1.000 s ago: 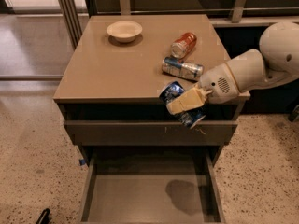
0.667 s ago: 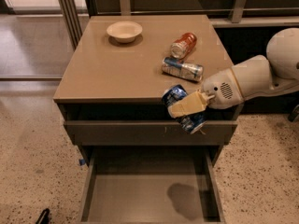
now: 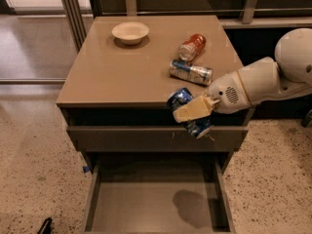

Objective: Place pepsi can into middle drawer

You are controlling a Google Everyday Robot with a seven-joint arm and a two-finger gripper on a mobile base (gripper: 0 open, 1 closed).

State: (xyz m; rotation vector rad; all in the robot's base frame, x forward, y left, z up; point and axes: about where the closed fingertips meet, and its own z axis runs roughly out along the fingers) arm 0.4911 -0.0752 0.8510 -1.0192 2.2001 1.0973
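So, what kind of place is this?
Probably an office or lab room: speckled hard floor, plain drawer cabinet, metal-framed partition. The gripper holds the pepsi can at the cabinet's front edge, above the open middle drawer.

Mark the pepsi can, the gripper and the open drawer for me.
pepsi can (image 3: 178, 100): camera view, blue upper end above the finger.
gripper (image 3: 191, 112): camera view, tan finger clamping the can, off the cabinet's front edge.
middle drawer (image 3: 141, 206): camera view, bare floor.

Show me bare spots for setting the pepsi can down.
The middle drawer is bare wall to wall, below the gripper holding the pepsi can. The cabinet top is free in front of the bowl, crowded around the orange-red can and silver can.
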